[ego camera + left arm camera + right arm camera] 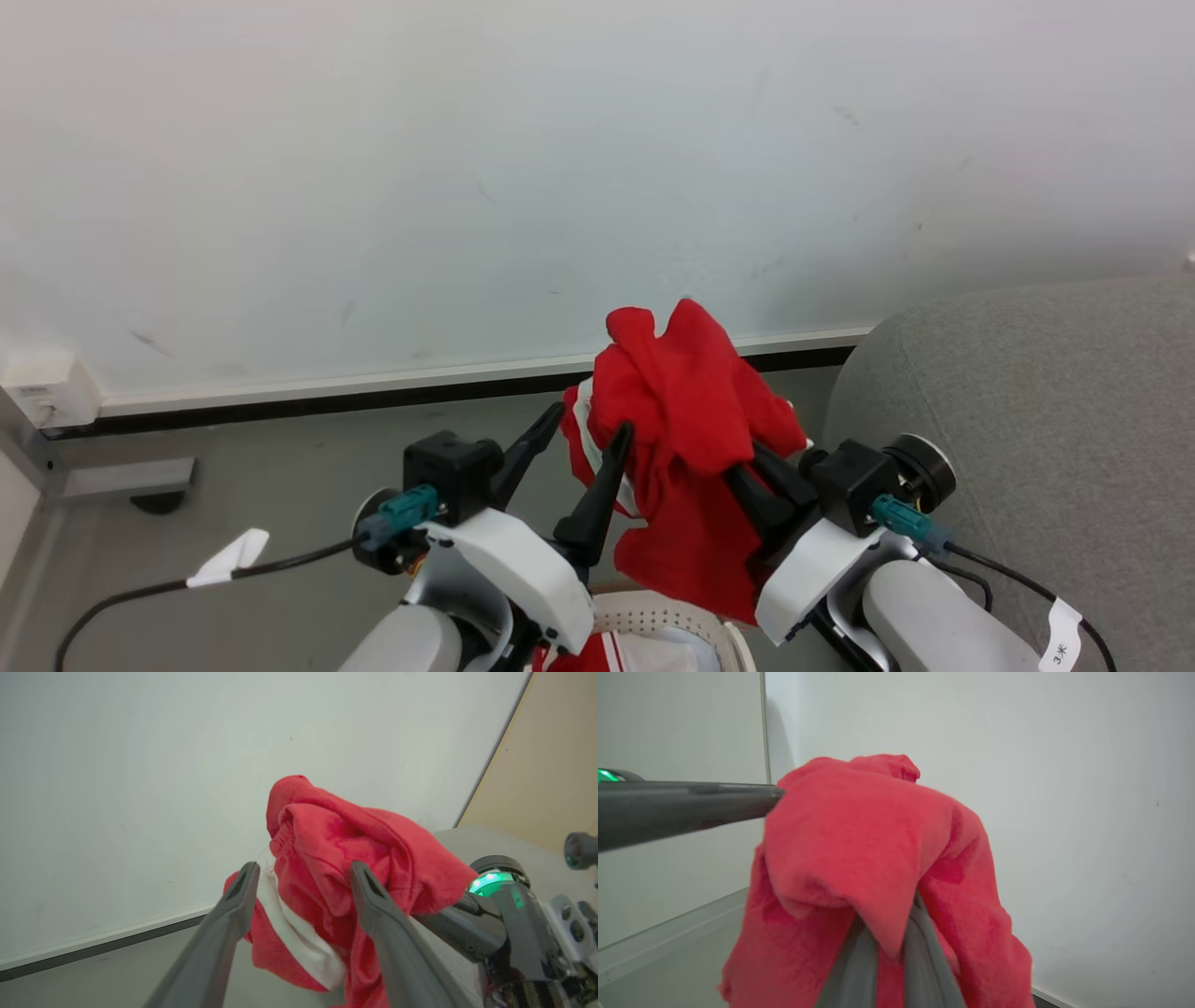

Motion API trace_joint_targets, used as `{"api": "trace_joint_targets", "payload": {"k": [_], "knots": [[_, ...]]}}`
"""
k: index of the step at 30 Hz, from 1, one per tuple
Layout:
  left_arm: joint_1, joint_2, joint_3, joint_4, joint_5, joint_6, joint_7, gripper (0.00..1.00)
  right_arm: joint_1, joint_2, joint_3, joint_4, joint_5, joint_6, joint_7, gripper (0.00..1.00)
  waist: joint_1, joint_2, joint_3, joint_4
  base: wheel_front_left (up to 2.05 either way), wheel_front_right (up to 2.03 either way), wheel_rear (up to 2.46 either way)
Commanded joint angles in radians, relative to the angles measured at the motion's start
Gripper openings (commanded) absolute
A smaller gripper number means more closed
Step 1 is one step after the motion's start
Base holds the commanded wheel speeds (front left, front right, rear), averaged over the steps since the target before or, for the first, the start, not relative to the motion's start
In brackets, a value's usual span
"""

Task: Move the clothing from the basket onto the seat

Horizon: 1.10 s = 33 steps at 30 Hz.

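Observation:
A bundle of red clothing (686, 401) with a white stripe hangs in the air above the basket, draped over my right gripper (724, 457), which is shut on it. The right wrist view has both fingers (859, 966) close together under the red fabric (859, 835). My left gripper (593, 420) stands open just left of the bundle, its fingers (233, 914) spread in front of the cloth (327, 858). The cream basket's rim (695, 621) peeks in at the bottom edge, with more red and white fabric (588, 658) inside. The light-grey seat (1027, 420) is at the right.
A pale wall with a dark baseboard (327, 397) runs across behind the grey floor (280, 485). A white box (47, 383) sits at the far left. A black cable with a white tag (229, 555) trails from my left arm.

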Motion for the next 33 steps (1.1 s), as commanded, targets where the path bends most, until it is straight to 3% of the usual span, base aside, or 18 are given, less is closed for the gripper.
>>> {"api": "trace_joint_targets", "payload": {"k": [1,11,27,33], "knots": [[0.015,0.005,-0.002,0.005,0.010,0.005,-0.010,1.00,0.015,-0.014,-0.012,-0.012,-0.003,-0.002,-0.007,0.00,-0.0001,-0.0001,0.000,-0.007,0.00,0.00,0.00],[0.030,-0.001,-0.020,0.010,0.006,0.006,-0.029,1.00,0.021,-0.073,-0.095,-0.048,-0.024,-0.002,-0.007,0.00,-0.0001,-0.0001,0.019,-0.086,0.00,0.00,0.00],[0.044,-0.027,-0.086,0.021,0.021,-0.008,-0.043,1.00,0.079,-0.170,-0.211,-0.096,-0.038,-0.002,-0.007,0.00,-0.0001,-0.0001,0.048,-0.336,0.00,0.00,0.00],[0.034,-0.034,-0.098,0.023,0.024,-0.010,-0.045,1.00,0.101,-0.185,-0.229,-0.113,-0.039,-0.002,-0.007,0.00,-0.0001,-0.0001,0.061,-0.387,0.00,0.00,0.00]]}}
